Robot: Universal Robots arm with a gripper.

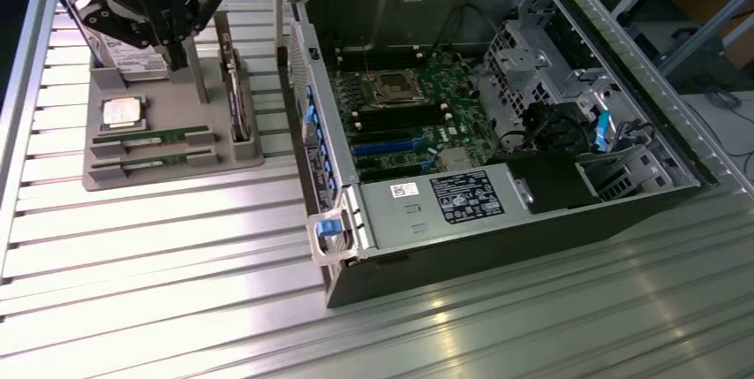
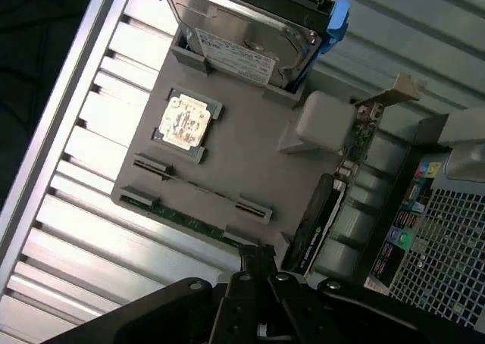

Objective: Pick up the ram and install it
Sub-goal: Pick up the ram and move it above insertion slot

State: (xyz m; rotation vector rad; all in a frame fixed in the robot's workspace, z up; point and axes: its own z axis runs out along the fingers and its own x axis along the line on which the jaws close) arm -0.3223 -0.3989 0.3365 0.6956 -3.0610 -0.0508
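Metal and plastic
Ribbed metal table [image 1: 177,264] is gleaming; at ten o'clock, grey plastic holder [image 1: 189,176] is looking matt.

"Where could a hand get in around that grey holder [image 1: 177,176]?"

"From above. The ram sticks [image 1: 154,139] stand on edge in its front slots, open to the top. The hard drive [image 1: 122,54] stands upright along the back, and a card [image 1: 240,96] stands on edge on the side nearest the case [image 1: 309,114]."

"And the case?"

"It's open on top, though the drive cage [image 1: 536,56] and power supply [image 1: 454,198] hem in the board [image 1: 401,114]. There's open bench [image 1: 177,264] in front."
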